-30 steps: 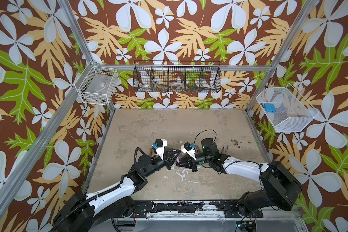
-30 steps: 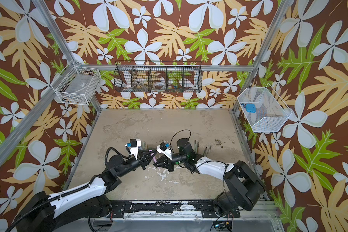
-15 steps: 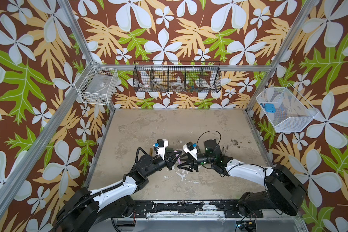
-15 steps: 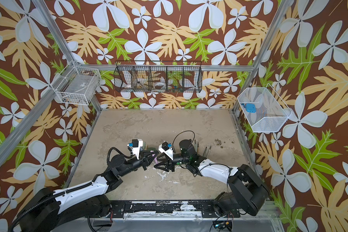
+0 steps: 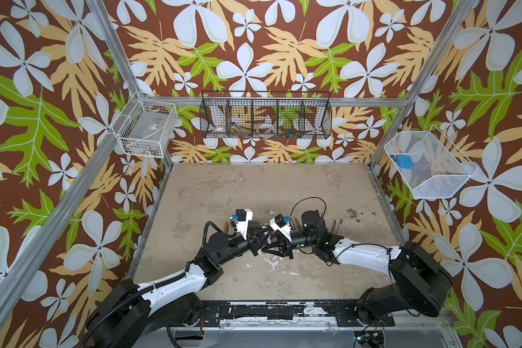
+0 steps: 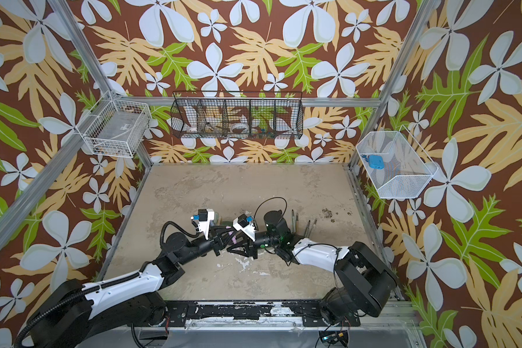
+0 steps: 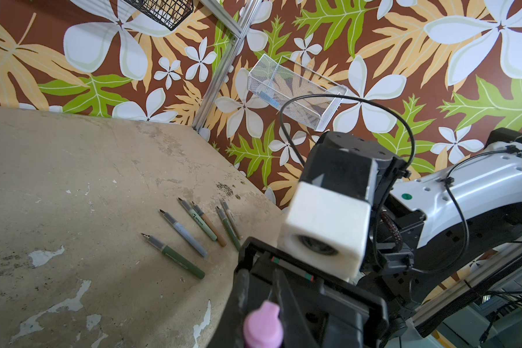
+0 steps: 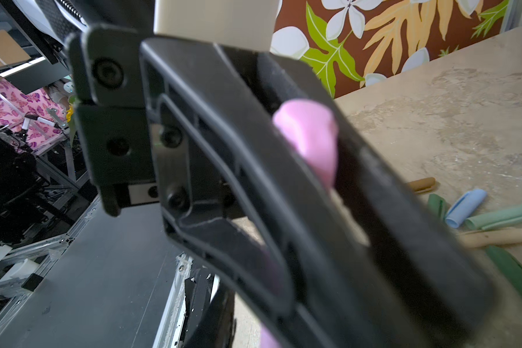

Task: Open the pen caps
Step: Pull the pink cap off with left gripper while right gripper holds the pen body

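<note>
— Where is the pink pen (image 7: pixel 263 327)?
— We see it held off the table (image 5: pixel 253 186), near the middle of the frame in both top views. The left claw (image 5: pixel 261 239) is squeezed tight on its smooth round barrel, and a rounded pink end pokes out between the flat black fingers (image 8: pixel 383 211).
— And the right claw (image 5: pixel 268 248)?
— It faces the left one, with its fingertips right at the same pen. It is closing, but does not pinch the pen yet.
— Which end carries the cap?
— We cannot make that out.
— The loose caps?
— Short stubby plastic tubes lie bunched on the table at the right edge of the right wrist view. We see a brown cap (image 8: pixel 421 184), a light blue cap (image 8: pixel 466 208), a pale green cap (image 8: pixel 500 217) with a ridged clip, a beige cap (image 8: pixel 494 238) and a dark green cap (image 8: pixel 513 277).
— The bare pens (image 7: pixel 184 233)?
— We count six slim ones with thin dark tips. They lie side by side on the mottled, chipped sandy surface, in the lower middle of the left wrist view
</note>
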Controlling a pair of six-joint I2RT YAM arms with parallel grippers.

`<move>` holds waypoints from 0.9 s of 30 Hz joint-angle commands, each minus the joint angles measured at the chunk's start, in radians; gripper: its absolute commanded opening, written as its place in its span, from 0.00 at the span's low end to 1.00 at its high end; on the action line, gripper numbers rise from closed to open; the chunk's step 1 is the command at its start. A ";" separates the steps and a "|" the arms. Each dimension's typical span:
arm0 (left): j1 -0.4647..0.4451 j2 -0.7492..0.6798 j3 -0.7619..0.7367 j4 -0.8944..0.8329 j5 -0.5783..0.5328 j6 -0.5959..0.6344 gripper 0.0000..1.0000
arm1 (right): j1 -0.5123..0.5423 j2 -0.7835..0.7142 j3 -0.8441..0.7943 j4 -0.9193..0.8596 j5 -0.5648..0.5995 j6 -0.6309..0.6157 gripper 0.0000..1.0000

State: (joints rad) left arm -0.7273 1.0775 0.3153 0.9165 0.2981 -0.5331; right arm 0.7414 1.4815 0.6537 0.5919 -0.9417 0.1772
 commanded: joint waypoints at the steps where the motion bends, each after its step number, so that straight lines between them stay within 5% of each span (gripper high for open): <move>1: 0.002 -0.002 -0.001 0.047 0.009 -0.010 0.00 | 0.005 0.004 0.007 0.032 -0.007 0.007 0.22; 16: 0.002 0.015 0.001 0.054 0.016 -0.016 0.00 | 0.004 -0.007 -0.001 0.045 0.003 0.015 0.15; 27: 0.002 0.002 0.002 0.036 0.010 -0.008 0.00 | 0.005 -0.006 0.013 0.001 0.008 -0.002 0.25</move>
State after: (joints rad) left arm -0.7273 1.0801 0.3141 0.9386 0.3145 -0.5484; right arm 0.7456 1.4757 0.6556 0.5964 -0.9203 0.1822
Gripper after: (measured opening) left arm 0.150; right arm 0.250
